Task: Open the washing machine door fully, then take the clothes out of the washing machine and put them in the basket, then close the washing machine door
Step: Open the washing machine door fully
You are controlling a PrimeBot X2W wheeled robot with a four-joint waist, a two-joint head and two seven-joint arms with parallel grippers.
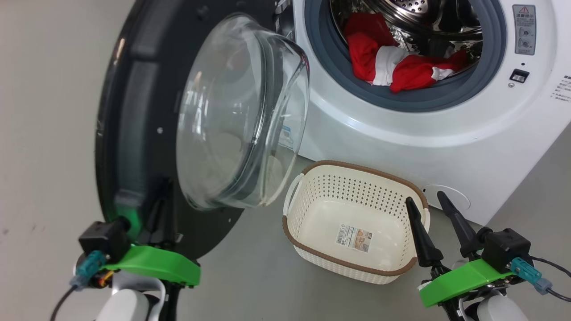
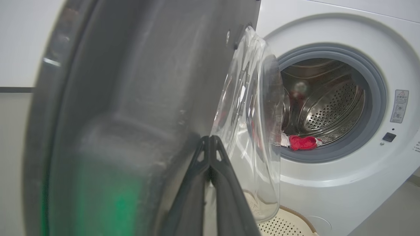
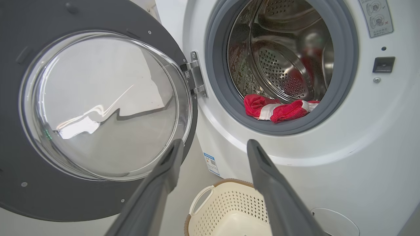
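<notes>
The washing machine door (image 1: 134, 111) (image 3: 19, 42) stands swung open to the left, black rim around its bulging glass window (image 1: 241, 116). The white washing machine (image 1: 401, 133) (image 3: 361, 147) shows its steel drum. Red-and-white clothes (image 1: 392, 62) (image 2: 303, 142) (image 3: 279, 109) lie at the drum's front lip. The cream basket (image 1: 339, 263) (image 3: 226, 203) sits empty on the floor below the opening. My left gripper (image 1: 156, 209) (image 2: 210, 139) is shut, its tips against the door's (image 2: 131, 82) inner black rim beside the glass. By the basket's right rim my right gripper (image 1: 426, 198) (image 3: 215, 144) stands open and empty.
Grey floor lies around the basket and under the door. A pale wall is at the left. A round filter cover (image 1: 446, 198) sits low on the machine's front, just behind my right fingers. The door latch slot (image 1: 519, 76) is right of the opening.
</notes>
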